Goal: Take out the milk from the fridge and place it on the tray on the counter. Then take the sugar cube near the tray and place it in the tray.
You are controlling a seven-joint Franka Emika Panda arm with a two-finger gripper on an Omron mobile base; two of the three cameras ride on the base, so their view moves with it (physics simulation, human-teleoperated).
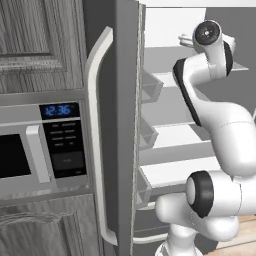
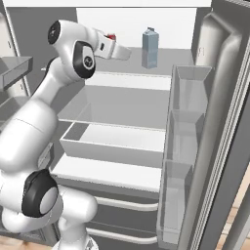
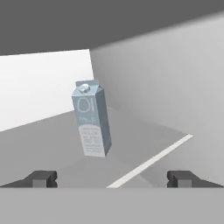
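The fridge (image 2: 122, 105) stands open, its white shelves showing. The milk (image 2: 150, 48), a pale blue-grey gable-topped carton, stands upright on the top shelf near the front. In the hand view the milk (image 3: 92, 120) is ahead and slightly left of centre, some way beyond the fingertips. My gripper (image 2: 126, 53) reaches into the top shelf space left of the carton, apart from it. It is open in the hand view (image 3: 113, 179), with nothing between its fingers (image 3: 41, 178). The tray, the sugar cube and the counter are out of view.
The grey fridge door with its long curved handle (image 1: 97, 140) stands at my left, next to a silver microwave (image 1: 40, 145). The right door's bins (image 2: 183, 146) jut out beside the shelves. A white drawer (image 2: 112, 141) sits below the middle shelf.
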